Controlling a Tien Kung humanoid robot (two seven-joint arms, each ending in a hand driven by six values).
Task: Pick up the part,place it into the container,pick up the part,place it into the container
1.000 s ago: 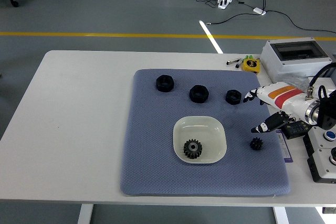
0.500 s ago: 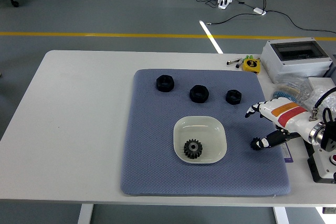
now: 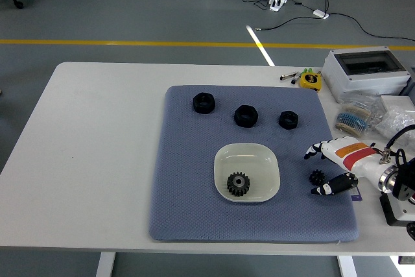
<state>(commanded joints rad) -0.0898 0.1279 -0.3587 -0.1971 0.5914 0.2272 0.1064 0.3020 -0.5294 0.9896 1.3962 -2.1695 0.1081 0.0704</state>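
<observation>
A white square dish (image 3: pixel 247 154) sits on the grey-blue mat (image 3: pixel 188 180) and holds a black gear (image 3: pixel 238 183). A smaller black gear (image 3: pixel 316 176) lies on the mat to the right of the dish. My right hand (image 3: pixel 324 172) is low over the mat's right edge with its fingers spread on either side of the small gear; I cannot tell if they touch it. Three black nuts lie in a row at the back of the mat: left (image 3: pixel 203 102), middle (image 3: pixel 246 115), right (image 3: pixel 288 119). My left arm is out of view.
A grey electrical box (image 3: pixel 366 72) stands at the back right with a yellow tape measure (image 3: pixel 310 80) beside it. Bags of small parts (image 3: pixel 355 121) lie right of the mat. A device with buttons (image 3: pixel 399 209) sits at the table's right edge.
My right hand has come down and toward me, from beside the right nut to the small gear at the mat's right edge. The gear and nuts have not moved.
</observation>
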